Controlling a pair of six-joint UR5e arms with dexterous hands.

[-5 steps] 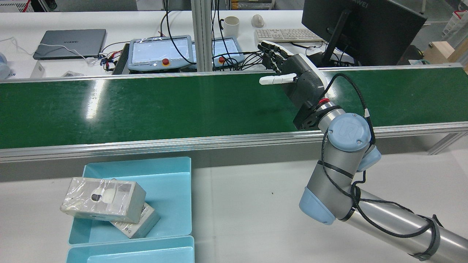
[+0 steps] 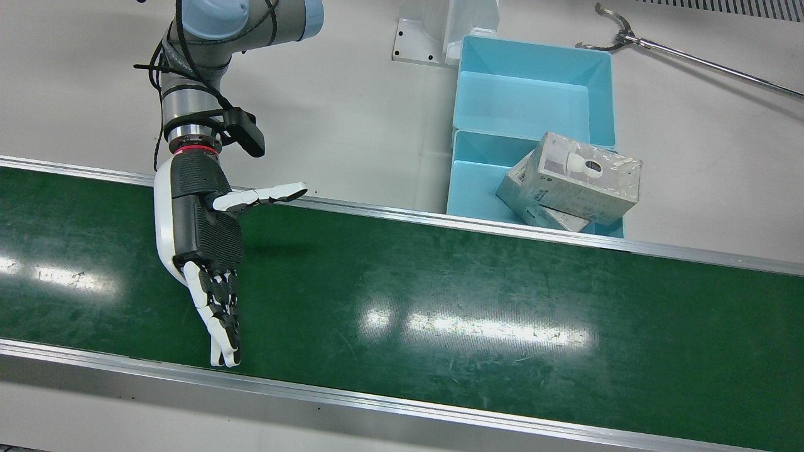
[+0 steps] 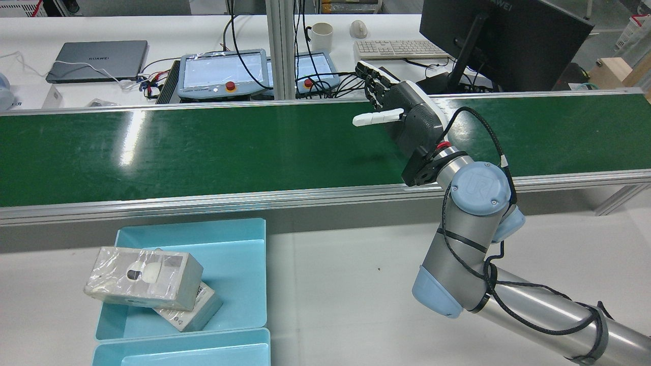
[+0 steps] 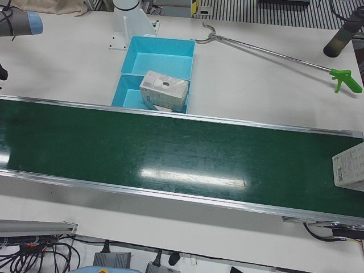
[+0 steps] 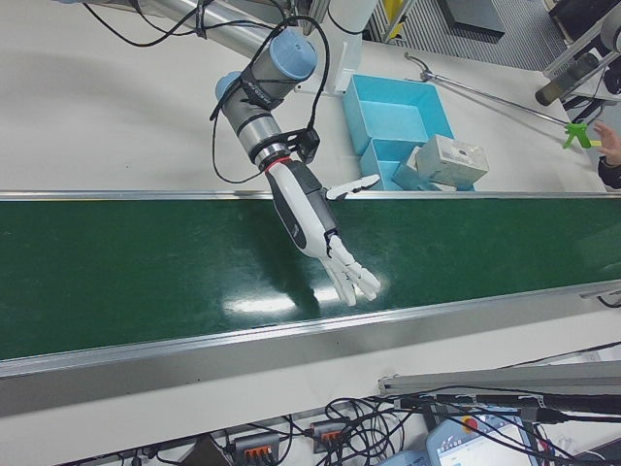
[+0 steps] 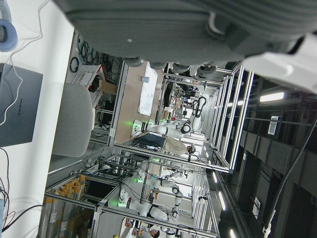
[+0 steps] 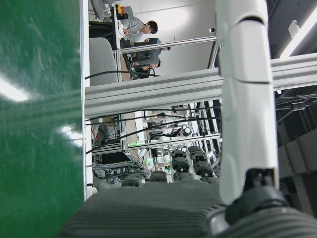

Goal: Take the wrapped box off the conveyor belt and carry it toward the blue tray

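A wrapped box (image 4: 349,170) lies on the green conveyor belt (image 4: 170,159) at the far right edge of the left-front view, partly cut off. My right hand (image 2: 200,251) is open and empty above the belt, palm sideways, fingers stretched across it; it also shows in the rear view (image 3: 407,114) and the right-front view (image 5: 315,228). The box is far from it. The blue tray (image 2: 475,185) beside the belt holds two wrapped boxes (image 2: 584,179), one leaning on the other. My left hand (image 6: 198,29) shows its palm, thumb and parts of its fingers in its own view.
A second blue tray (image 2: 527,94) adjoins the first. A long grabber tool (image 4: 273,54) lies on the white table. An arm pedestal (image 4: 133,25) stands behind the trays. Teach pendants (image 3: 224,73), a laptop (image 3: 99,60) and a monitor (image 3: 503,40) sit beyond the belt.
In the rear view my right hand and arm have shifted a little to the left and the hand has turned slightly. It stays open and empty.
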